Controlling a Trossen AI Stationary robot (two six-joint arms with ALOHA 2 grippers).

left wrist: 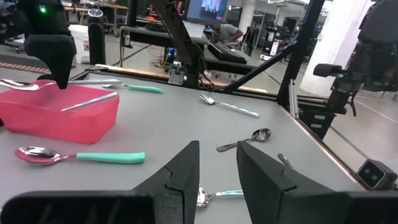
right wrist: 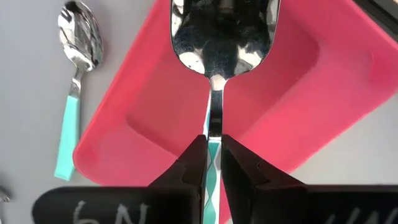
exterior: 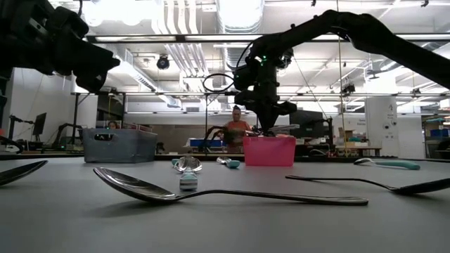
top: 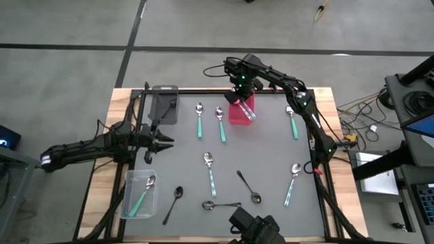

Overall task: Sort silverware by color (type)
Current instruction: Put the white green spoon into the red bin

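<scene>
Right gripper [right wrist: 213,155], upper centre of the high view, pinched the patterned teal-and-white handle of a shiny-bowled spoon [right wrist: 217,37] above the red rectangular plastic bin [top: 241,110]. Left gripper [left wrist: 217,168] hovered at mid-left w/ fingers slightly apart, holding nothing. Other teal-handled spoons [top: 200,119] and all-dark metal spoons [top: 248,188] lay scattered on the grey table [top: 271,156]; one teal spoon sat in the clear bin [top: 139,194], lower left.

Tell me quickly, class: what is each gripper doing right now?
Left gripper: open, empty, at the table's left side.
Right gripper: shut on a teal-handled spoon, above the red bin.
</scene>
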